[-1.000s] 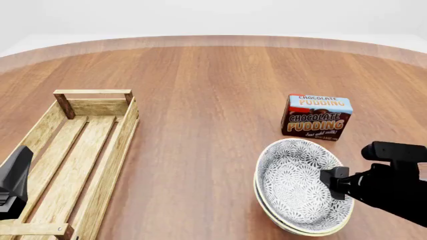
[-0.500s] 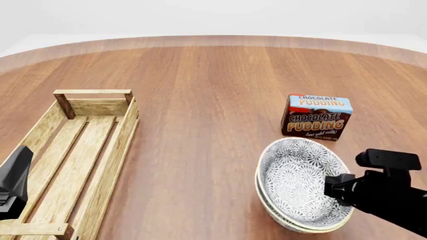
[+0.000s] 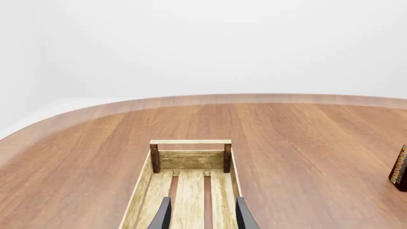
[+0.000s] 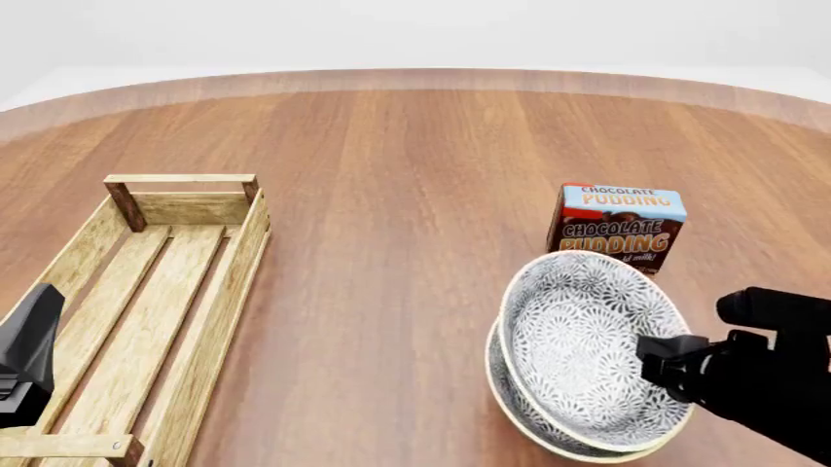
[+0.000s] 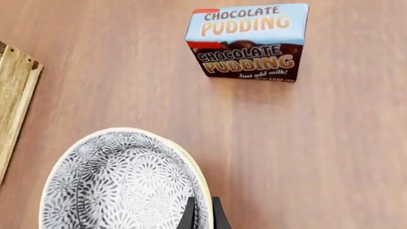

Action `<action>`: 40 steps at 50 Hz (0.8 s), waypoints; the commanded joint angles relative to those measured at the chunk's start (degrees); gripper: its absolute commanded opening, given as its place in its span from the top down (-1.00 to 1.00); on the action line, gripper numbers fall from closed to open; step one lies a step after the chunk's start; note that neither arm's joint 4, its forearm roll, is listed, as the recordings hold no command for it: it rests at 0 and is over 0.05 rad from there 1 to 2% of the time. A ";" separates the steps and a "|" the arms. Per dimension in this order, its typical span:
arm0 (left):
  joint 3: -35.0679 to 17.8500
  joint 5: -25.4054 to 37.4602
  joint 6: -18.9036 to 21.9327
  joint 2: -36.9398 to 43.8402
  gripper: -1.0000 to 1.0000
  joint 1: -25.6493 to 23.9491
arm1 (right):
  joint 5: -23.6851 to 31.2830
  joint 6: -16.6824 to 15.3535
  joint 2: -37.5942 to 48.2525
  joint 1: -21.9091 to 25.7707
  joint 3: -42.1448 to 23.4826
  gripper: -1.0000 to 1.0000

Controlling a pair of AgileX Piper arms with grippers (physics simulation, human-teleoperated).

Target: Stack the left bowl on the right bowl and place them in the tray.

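1. Front view: two nested round bowls with a grey-and-white floral pattern and cream rims, the stacked bowls (image 4: 585,355), sit at the near right of the brown wooden desk (image 4: 403,195). The upper bowl is tilted, its far rim raised, and it overlaps the lower edge of the chocolate pudding box (image 4: 618,228) standing just behind.
2. Front view: the right pincer (image 4: 656,358), black, is clenched on the right-hand rim of the stack, one finger inside the upper bowl.
3. Front view: the long rectangular tray of light wooden slats (image 4: 240,282) lies on the left of the desk, well apart from the bowls, holding nothing. Part of the black left arm (image 4: 26,355) shows at the near left edge, over the tray's near end.
4. Left wrist view: the left pincer (image 3: 203,217) is released, its two dark fingers (image 3: 163,215) parted above the tray's slatted floor (image 3: 189,191). The far handle bar spans the end ahead, and a sliver of the pudding box (image 3: 400,168) shows at the frame's edge.
5. Right wrist view: the right pincer (image 5: 203,213) has its fingers close together, pinching the bowl rim (image 5: 198,176). The pudding box (image 5: 249,42) stands beyond, apart from the bowls, and a corner of the tray (image 5: 14,95) shows at the side.
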 commanded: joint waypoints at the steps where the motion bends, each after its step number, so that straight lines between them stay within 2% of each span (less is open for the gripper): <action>1: 0.00 0.00 0.00 0.00 -1.00 0.00 | 6.39 4.50 -8.96 2.32 -2.78 1.00; 12: 0.00 0.00 0.00 0.00 -1.00 0.00 | 9.82 3.33 -9.90 1.25 -7.39 1.00; 20: 0.00 0.00 0.00 0.00 -1.00 0.00 | 13.42 0.74 -8.67 -0.01 -14.30 1.00; 27: 0.00 0.00 0.00 0.00 -1.00 0.00 | 14.06 -2.04 -2.81 0.07 -22.46 1.00; 32: 0.00 0.00 0.00 0.00 -1.00 0.00 | 14.99 -3.84 2.48 1.99 -30.53 1.00; 40: 0.00 0.00 0.00 0.00 -1.00 0.00 | 15.10 -5.03 10.11 4.38 -40.11 1.00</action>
